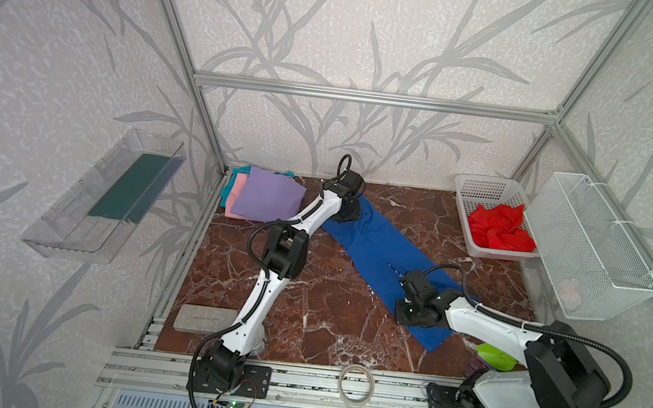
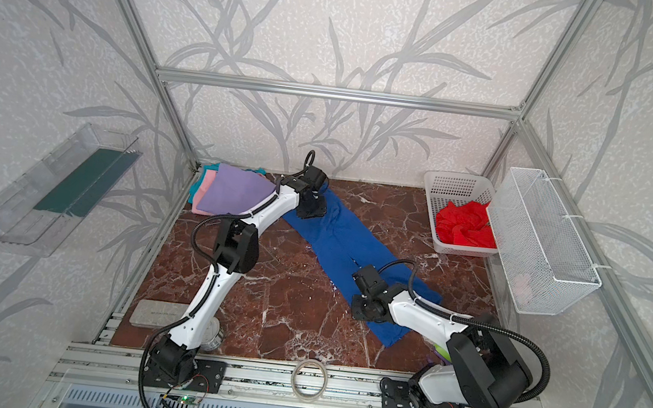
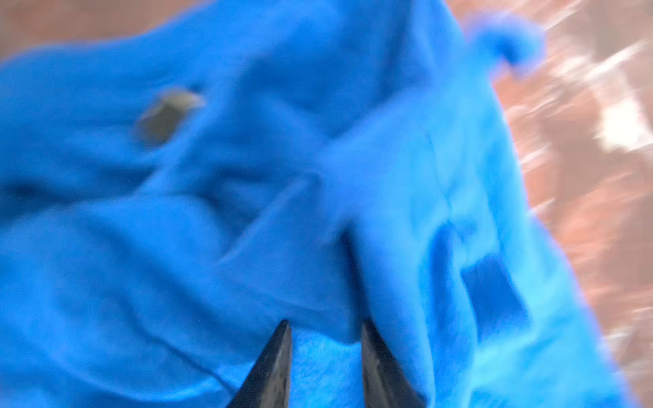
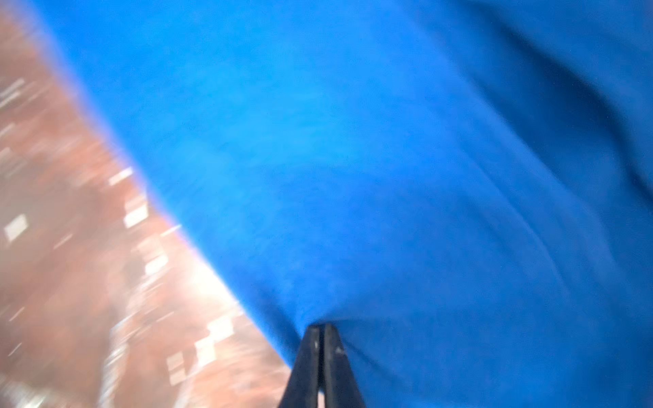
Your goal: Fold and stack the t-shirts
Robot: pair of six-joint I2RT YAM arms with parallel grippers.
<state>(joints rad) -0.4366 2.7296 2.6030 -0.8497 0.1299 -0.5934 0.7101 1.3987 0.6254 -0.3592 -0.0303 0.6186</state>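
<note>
Trousers (image 1: pixel 379 240) in blue lie on the table (image 1: pixel 306 295). Right gripper (image 4: pixel 319 326) pinches their near end; left gripper (image 3: pixel 325 323) is spread apart at their far end.

I'm driving a lab-style robot test cell from afar: an aluminium extrusion frame (image 1: pixel 370 97) around leaf-print wallpaper panels (image 1: pixel 336 26), a marble-look tabletop (image 1: pixel 326 297), arm bases (image 1: pixel 216 368) bolted to slotted rails (image 1: pixel 304 386) along the bottom, wiring (image 1: pixel 239 404) exposed.

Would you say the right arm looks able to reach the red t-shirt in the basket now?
Probably not yet: the right gripper is shut on the blue trousers. The red t-shirt lies uncovered in the open white basket on that side, so once released, likely yes.
</note>
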